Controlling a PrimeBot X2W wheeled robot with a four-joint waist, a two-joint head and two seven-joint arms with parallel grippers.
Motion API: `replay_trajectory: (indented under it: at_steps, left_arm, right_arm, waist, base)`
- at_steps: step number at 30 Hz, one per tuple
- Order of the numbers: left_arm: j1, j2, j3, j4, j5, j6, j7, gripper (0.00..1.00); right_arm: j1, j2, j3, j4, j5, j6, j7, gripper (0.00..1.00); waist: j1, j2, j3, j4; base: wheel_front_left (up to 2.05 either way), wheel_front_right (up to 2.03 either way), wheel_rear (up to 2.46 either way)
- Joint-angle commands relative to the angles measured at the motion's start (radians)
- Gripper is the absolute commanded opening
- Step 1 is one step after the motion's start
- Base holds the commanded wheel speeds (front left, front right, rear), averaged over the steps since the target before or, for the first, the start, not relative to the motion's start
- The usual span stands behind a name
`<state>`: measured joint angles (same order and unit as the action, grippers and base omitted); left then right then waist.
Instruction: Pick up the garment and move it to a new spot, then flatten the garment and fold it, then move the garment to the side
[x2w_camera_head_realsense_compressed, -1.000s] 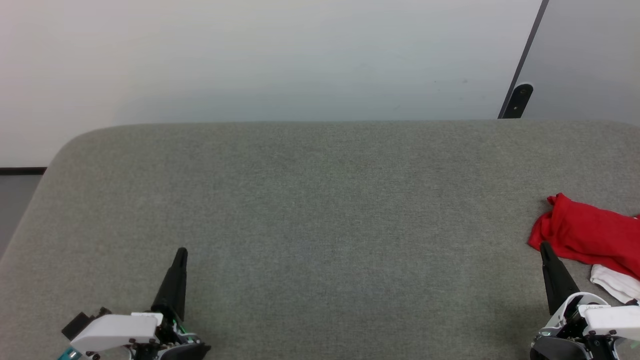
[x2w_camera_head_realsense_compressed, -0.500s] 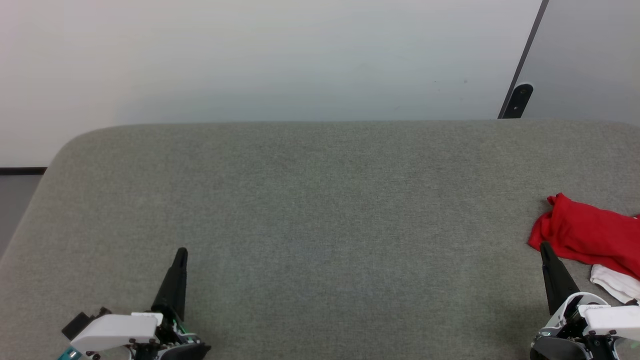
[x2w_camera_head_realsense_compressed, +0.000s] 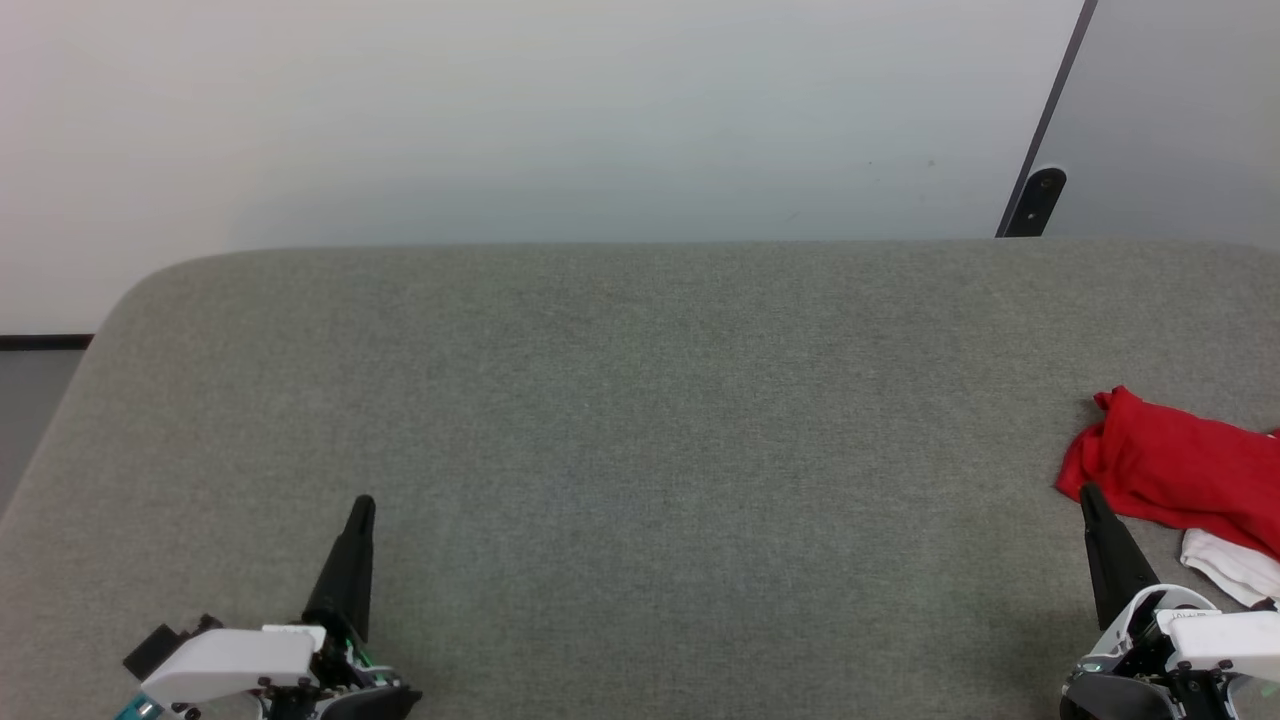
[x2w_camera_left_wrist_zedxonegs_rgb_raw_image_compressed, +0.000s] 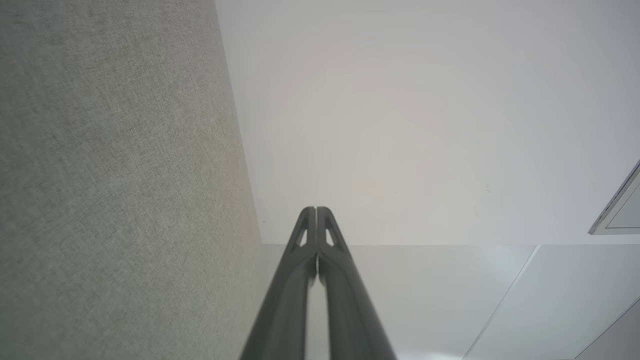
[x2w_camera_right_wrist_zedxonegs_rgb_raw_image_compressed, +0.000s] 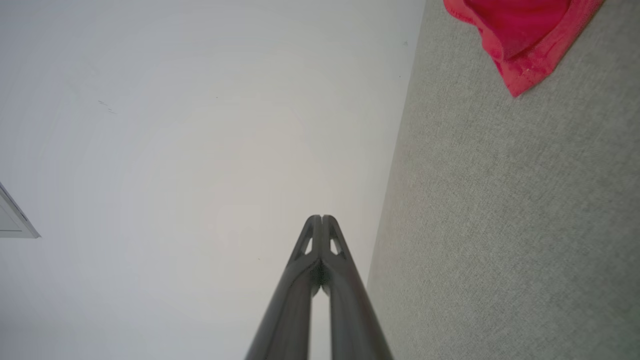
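Observation:
The garment (x2w_camera_head_realsense_compressed: 1180, 470) lies crumpled at the right edge of the grey fabric surface (x2w_camera_head_realsense_compressed: 640, 400), red with a white sleeve at its near side, partly cut off by the head view's edge. A red corner of the garment (x2w_camera_right_wrist_zedxonegs_rgb_raw_image_compressed: 520, 30) shows in the right wrist view. My right gripper (x2w_camera_head_realsense_compressed: 1090, 495) is shut and empty, its tip just short of the garment's near-left edge. My left gripper (x2w_camera_head_realsense_compressed: 362, 505) rests shut and empty at the lower left, far from the garment. Both wrist views show the fingers pressed together, left gripper (x2w_camera_left_wrist_zedxonegs_rgb_raw_image_compressed: 316, 210) and right gripper (x2w_camera_right_wrist_zedxonegs_rgb_raw_image_compressed: 321, 218).
The grey surface has a rounded far-left corner (x2w_camera_head_realsense_compressed: 150, 290). A white wall (x2w_camera_head_realsense_compressed: 500, 120) stands behind it, with a dark slanted bar (x2w_camera_head_realsense_compressed: 1040, 180) at the far right. A strip of floor (x2w_camera_head_realsense_compressed: 30, 400) shows past the left edge.

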<state>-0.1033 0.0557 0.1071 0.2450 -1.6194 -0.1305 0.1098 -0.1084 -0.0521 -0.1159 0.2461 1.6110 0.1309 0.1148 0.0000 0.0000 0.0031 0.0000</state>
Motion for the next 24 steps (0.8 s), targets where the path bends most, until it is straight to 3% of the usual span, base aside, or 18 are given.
replay_trajectory:
  at_steps: [1, 24]
  left_arm:
    - [-0.011, -0.002, 0.004, 0.001, 0.003, 0.0, 0.002, 0.0]
    - [-0.011, -0.003, 0.006, 0.001, 0.005, 0.0, 0.004, 0.0]
  right_arm:
    - [-0.003, 0.004, 0.004, 0.0, 0.004, 0.0, 0.003, 0.0]
    - [-0.003, 0.004, 0.004, 0.0, 0.004, 0.0, 0.002, 0.0]
  waist:
    - [0.0, 0.0, 0.0, 0.0]
    - [0.0, 0.0, 0.0, 0.0]
  base:
    - [0.0, 0.0, 0.0]
    - [0.0, 0.0, 0.0]
